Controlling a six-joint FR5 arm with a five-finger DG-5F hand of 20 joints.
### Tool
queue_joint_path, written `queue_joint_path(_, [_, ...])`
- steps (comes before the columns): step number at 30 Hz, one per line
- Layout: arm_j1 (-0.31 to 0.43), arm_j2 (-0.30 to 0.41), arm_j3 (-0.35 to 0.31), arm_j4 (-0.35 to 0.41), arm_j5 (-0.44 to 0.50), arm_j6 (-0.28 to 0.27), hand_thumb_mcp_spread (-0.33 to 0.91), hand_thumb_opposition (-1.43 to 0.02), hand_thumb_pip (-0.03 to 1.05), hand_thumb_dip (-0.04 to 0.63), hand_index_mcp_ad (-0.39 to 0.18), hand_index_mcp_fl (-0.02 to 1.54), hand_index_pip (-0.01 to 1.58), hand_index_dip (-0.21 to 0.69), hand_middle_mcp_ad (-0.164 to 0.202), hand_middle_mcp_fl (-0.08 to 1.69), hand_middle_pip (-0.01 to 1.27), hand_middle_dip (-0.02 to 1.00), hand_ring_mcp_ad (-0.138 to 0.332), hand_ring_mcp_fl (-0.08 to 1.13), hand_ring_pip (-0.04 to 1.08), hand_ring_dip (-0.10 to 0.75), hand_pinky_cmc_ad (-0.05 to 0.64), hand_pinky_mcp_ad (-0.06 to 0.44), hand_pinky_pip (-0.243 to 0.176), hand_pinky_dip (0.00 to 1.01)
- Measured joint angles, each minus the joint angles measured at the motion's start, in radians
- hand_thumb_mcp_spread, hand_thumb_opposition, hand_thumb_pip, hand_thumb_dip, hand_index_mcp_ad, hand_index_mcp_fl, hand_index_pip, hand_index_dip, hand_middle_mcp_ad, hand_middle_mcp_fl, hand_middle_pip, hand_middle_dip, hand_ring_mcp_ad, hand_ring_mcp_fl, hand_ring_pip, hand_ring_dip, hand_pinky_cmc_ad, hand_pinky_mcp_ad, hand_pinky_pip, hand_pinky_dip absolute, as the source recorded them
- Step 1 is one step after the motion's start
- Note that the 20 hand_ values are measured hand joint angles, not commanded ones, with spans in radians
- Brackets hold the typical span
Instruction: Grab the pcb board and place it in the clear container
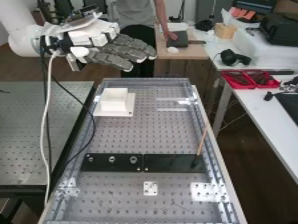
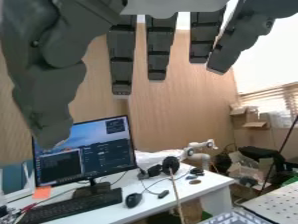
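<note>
Hand (image 1: 123, 49) and arm (image 1: 20, 27) are seen at the upper left of the frame in the high view, with the fingers extended, slightly apart, and nothing gripped. Beneath, a white block (image 1: 114, 99) is set on the perforated worktop (image 1: 126, 137), left of its far end. A clear-edged shape (image 1: 173, 109) lies toward the far right of that worktop; it may be the clear container, though this cannot be confirmed. The pcb board cannot be told with certainty among the pieces there. Dark plates (image 1: 112, 162) are laid across the middle.

In the wrist view, the fingers are seen straight and spaced apart, with the thumb (image 2: 50, 100) well away from them. Beyond are seen a monitor (image 2: 86, 150) and a keyboard (image 2: 73, 205) on a white desk.

The task is judged to be at its start, with the grasp still to be made. For the next move, the hand would need to be lowered over the worktop, aligned with the board and closed gently on its edges.
</note>
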Motion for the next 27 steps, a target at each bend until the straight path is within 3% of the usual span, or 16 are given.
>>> queue_joint_path(27, [-0.043,-0.007,0.007,0.006,-0.06,0.003,0.34,-0.72,0.47,0.176,-0.148,0.46,0.09,0.258,0.024,0.2,0.13,0.16,0.197,0.02,0.1,0.051,0.347,0.166,-0.075,0.36])
